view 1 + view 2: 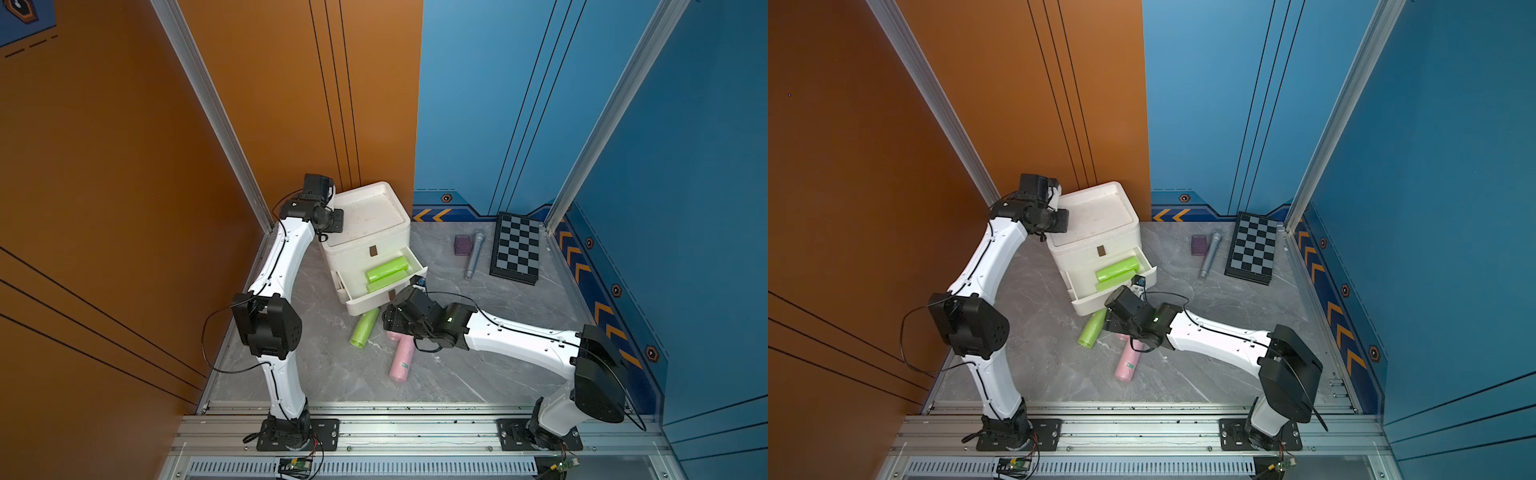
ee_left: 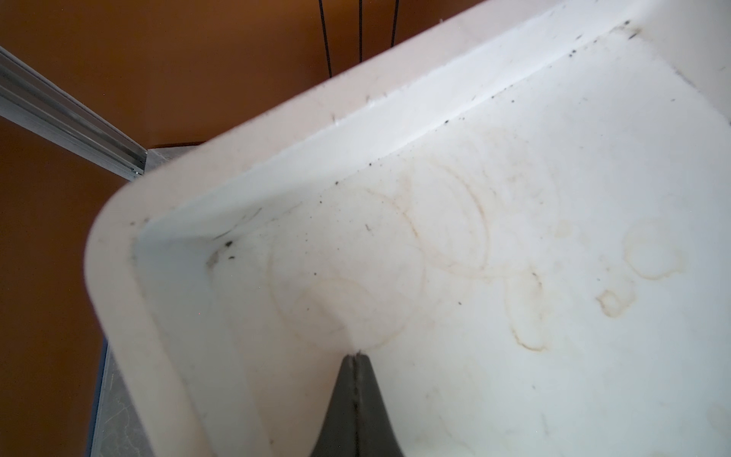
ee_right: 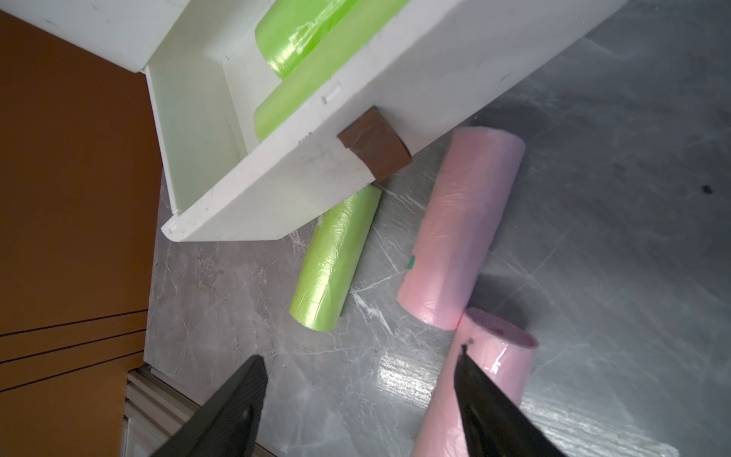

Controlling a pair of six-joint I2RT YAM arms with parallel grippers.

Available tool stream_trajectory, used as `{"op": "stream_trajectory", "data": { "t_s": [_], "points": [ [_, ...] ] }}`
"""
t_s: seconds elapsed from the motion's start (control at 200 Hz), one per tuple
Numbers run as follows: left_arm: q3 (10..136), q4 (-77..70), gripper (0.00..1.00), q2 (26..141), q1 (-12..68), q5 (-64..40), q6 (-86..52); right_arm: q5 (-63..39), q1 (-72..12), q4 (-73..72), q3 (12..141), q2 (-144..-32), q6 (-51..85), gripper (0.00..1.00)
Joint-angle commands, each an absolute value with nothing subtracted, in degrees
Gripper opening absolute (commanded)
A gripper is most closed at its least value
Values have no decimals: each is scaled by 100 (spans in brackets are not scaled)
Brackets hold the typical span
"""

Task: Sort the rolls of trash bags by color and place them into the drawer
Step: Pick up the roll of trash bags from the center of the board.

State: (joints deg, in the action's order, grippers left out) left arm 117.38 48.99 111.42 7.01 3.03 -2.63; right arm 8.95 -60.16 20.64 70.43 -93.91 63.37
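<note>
Marble tabletop (image 3: 593,198): one green roll (image 3: 336,257), two pink rolls (image 3: 459,233) (image 3: 510,368); drawer (image 3: 277,190): two green rolls (image 3: 300,31) (image 3: 300,99).

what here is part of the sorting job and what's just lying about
Job: white plastic drawer cabinet; two lime green plastic rolls inside; loose lime green roll; two pale pink plastic rolls.
Lying about: small purple cube; slim grey stick; black-and-grey chequered board.

The grey marbled tabletop (image 1: 332,374) carried the white drawer cabinet (image 1: 357,257). A green roll (image 1: 364,327) lay just before it. A pink roll (image 3: 461,233) touched a second pink roll (image 3: 490,395). Well apart lay a purple cube (image 1: 462,245), grey stick (image 1: 474,255) and chequered board (image 1: 517,249).
</note>
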Motion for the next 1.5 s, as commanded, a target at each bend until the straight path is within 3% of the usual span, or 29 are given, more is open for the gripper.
{"op": "stream_trajectory", "data": {
  "t_s": [0.0,0.425,1.496],
  "points": [
    [11318,6653,0,11631,721,64,-341,1258,-6209,2233,7332,-9787,7275,77],
    [11492,6645,0,11751,702,-114,-345,1718,-6545,2482,8783,-11439,7683,75],
    [11400,6645,0,11816,645,-167,-314,2173,-6782,2602,9347,-12356,7415,73]
  ]
}}
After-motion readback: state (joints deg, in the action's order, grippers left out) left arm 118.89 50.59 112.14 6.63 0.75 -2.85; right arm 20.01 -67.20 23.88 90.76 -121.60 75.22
